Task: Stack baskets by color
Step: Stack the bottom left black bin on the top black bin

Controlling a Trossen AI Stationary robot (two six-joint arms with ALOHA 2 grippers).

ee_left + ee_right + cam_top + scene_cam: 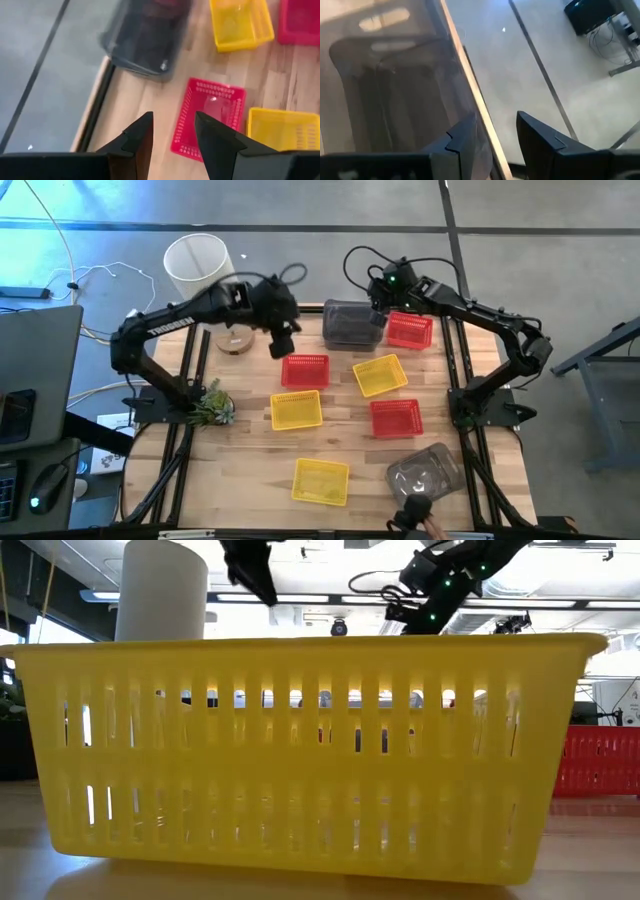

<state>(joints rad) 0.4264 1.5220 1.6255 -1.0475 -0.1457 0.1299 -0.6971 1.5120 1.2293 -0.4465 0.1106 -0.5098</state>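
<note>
Left gripper (283,340) hangs over the bench (250,470) at eleven o'clock, right gripper (378,298) at one, above a far-edge basket (350,325). Another basket (409,330) sits just right of it. Four baskets cluster mid-bench; two more near six o'clock, one (310,750) filling the low view.

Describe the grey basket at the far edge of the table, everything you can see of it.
The grey basket is smoky, translucent plastic, rectangular with rounded corners, darker than the other grey one near the front. It sits upright at the table's far edge, beside a red basket. The right tool hangs open over its far right corner; contact cannot be told. In the right wrist view its wall shows close up.
</note>
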